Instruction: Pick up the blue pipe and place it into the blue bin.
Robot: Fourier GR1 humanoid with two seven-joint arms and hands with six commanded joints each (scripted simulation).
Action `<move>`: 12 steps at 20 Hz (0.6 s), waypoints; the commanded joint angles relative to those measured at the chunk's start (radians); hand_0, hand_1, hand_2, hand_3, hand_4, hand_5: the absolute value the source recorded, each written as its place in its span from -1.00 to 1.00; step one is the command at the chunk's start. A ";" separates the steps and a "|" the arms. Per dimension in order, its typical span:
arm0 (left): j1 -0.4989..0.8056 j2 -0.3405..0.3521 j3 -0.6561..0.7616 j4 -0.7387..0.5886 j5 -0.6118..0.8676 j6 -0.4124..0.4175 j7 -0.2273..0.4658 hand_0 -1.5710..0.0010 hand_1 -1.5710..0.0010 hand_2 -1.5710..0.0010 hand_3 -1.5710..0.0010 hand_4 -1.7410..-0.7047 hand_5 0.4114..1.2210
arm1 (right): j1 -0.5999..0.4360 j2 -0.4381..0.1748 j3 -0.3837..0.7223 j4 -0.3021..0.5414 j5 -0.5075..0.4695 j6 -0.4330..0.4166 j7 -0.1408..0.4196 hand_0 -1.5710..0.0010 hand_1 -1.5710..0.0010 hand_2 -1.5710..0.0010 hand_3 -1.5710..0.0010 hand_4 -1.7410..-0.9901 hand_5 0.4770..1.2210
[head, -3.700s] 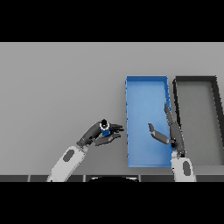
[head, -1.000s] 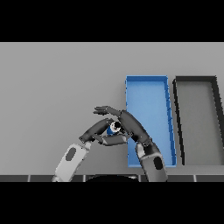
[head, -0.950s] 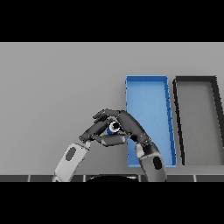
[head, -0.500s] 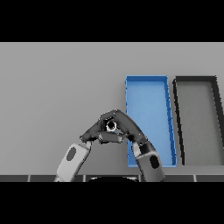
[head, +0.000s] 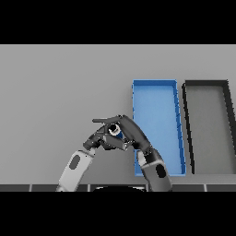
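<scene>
Only a small bit of the blue pipe (head: 118,133) shows, pinched between my two hands just left of the blue bin (head: 155,82). My left hand (head: 98,139) comes up from the lower left with its fingers curled under and round the pipe. From the right, my right hand (head: 132,133) lies over the pipe, its fingers bent across the top and reaching left. Both hands touch each other around the pipe, above the table and outside the bin. The blue bin is a long open tray with nothing in it.
A dark grey bin (head: 206,83) of like shape stands directly right of the blue bin. The grey table (head: 55,92) stretches wide to the left and behind the hands.
My right hand came from over the blue bin to the pipe in my left hand, then curled its fingers down over it. The left hand stayed nearly still.
</scene>
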 commanded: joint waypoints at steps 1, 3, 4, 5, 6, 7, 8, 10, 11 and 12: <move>0.000 0.003 -0.003 0.000 0.001 -0.026 0.003 -0.19 -0.09 -0.05 0.05 -0.29 1.00 | -0.005 0.005 0.001 0.002 -0.001 -0.007 0.017 -0.99 -0.99 -0.99 -0.98 -0.99 0.96; -0.006 0.014 0.007 -0.005 -0.012 -0.074 0.010 0.24 0.30 0.33 0.39 0.03 1.00 | 0.002 0.013 0.027 -0.006 0.001 -0.021 0.039 -0.99 -0.99 -0.99 -0.99 -0.99 0.97; 0.001 0.009 0.002 -0.003 -0.036 -0.075 0.013 0.39 0.44 0.46 0.51 0.17 0.78 | 0.001 0.007 0.021 -0.003 0.003 -0.031 0.049 -0.99 -0.99 -0.99 -0.99 -0.99 0.98; -0.007 0.009 0.012 0.000 -0.037 -0.077 0.023 0.51 0.55 0.57 0.61 0.27 0.52 | -0.004 0.002 0.025 -0.005 0.003 -0.037 0.049 -0.99 -0.99 -1.00 -0.99 -0.99 0.98; -0.006 0.005 0.016 0.002 -0.032 -0.074 0.035 0.61 0.64 0.65 0.69 0.34 0.30 | -0.017 0.004 0.026 -0.003 0.011 -0.049 0.064 -1.00 -1.00 -1.00 -0.99 -1.00 0.99; 0.000 -0.002 0.011 -0.006 -0.032 -0.069 0.071 0.69 0.71 0.72 0.75 0.40 0.08 | -0.017 -0.008 0.022 0.000 0.012 -0.055 0.055 -1.00 -1.00 -1.00 -0.99 -1.00 0.99; 0.014 0.005 0.011 -0.012 -0.027 -0.073 0.076 0.75 0.77 0.78 0.80 0.44 -0.11 | -0.017 -0.012 0.033 0.008 0.016 -0.061 0.053 -1.00 -1.00 -1.00 -1.00 -1.00 0.99; 0.019 0.005 0.023 -0.010 -0.005 -0.081 0.093 0.84 0.85 0.86 0.87 0.49 -0.42 | -0.015 -0.028 0.026 0.008 0.010 -0.071 0.015 -1.00 -1.00 -1.00 -1.00 -1.00 0.99; 0.021 -0.006 0.024 -0.008 0.006 -0.081 0.110 0.87 0.88 0.89 0.90 0.49 -0.53 | -0.009 -0.033 0.028 -0.001 -0.001 -0.071 0.010 -1.00 -1.00 -1.00 -1.00 -1.00 1.00; 0.021 -0.006 0.018 -0.015 -0.004 -0.076 0.106 0.90 0.91 0.91 0.92 0.49 -0.62 | -0.014 -0.022 0.029 0.007 -0.012 -0.080 0.010 -1.00 -1.00 -1.00 -1.00 -1.00 1.00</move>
